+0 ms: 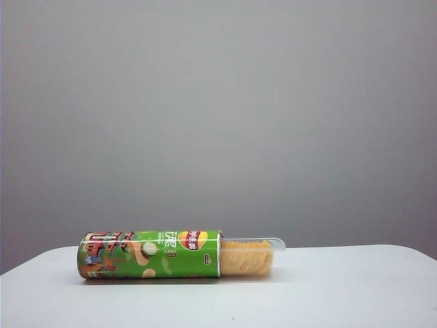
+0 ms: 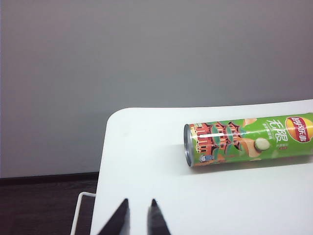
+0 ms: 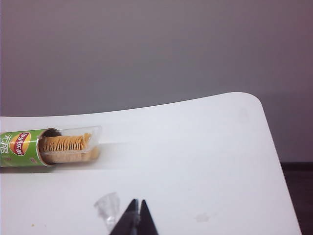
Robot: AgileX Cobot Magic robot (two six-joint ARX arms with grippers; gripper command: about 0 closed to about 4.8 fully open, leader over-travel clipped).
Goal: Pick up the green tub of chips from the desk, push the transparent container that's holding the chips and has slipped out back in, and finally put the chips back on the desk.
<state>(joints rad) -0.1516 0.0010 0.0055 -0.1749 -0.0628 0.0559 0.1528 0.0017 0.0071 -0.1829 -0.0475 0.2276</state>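
Desk (image 1: 355, 287) edges frame most of what I see: its far rim runs level behind the green tub of chips (image 1: 150, 254), and both far corners are rounded. One tub lies on its side, well in from every edge, its illustrated end toward my left arm's side and its open mouth toward my right. One transparent container (image 1: 249, 256) sticks partway out of that mouth, holding one stack of chips (image 1: 244, 260); its rounded end lies on the tabletop. Bare white surface stretches wide beyond the container toward the right corner, and a broad band lies between the tub and the near side.

My left gripper (image 2: 139, 208) sits well above the desk near its left edge, well short of the tub's closed end, fingers narrowly parted and holding nothing. A thin white frame (image 2: 78, 210) shows off the desk's edge beside it. My right gripper (image 3: 136, 208) hovers over the near desk, fingers pressed together, empty, well apart from the container. One small pale reflection lies on the desk just beside it.
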